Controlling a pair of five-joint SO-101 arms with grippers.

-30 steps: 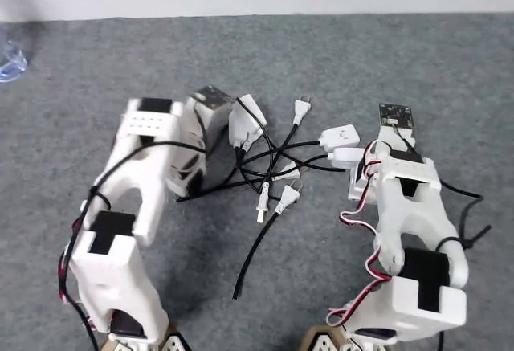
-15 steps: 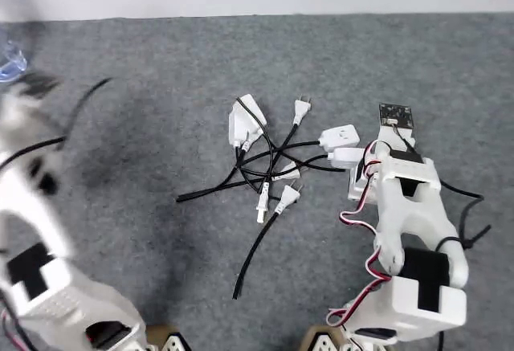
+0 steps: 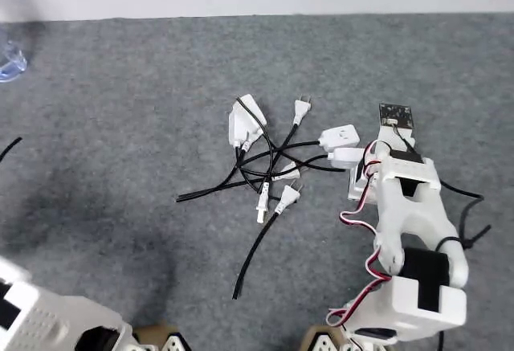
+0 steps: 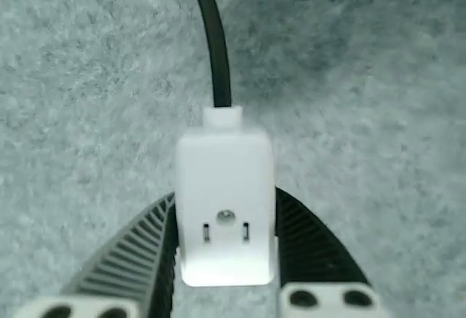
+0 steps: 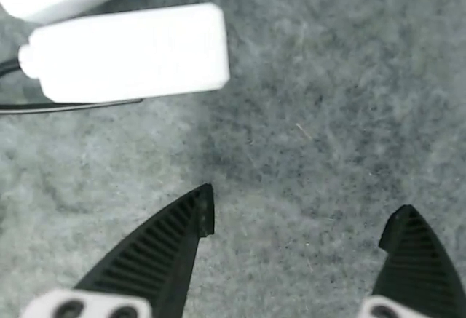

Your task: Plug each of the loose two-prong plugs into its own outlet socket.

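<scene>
Mid-frame from above: plugs (image 3: 301, 110) loose among cords (image 3: 265, 158), none visibly seated. My left gripper (image 4: 224, 209) clamps a socket (image 4: 226, 165); right gripper (image 5: 306, 205) wide, empty.

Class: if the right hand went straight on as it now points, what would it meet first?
Probably the grey mat, since the right hand hangs open over it; the white socket lies beside that line.

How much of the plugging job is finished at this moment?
Done: nothing seen; a plug and a second plug lie loose, prongs bare. In hand: the left gripper is shut on a socket. Left: the loose plugs need sockets; the right gripper is open beside another socket.
</scene>
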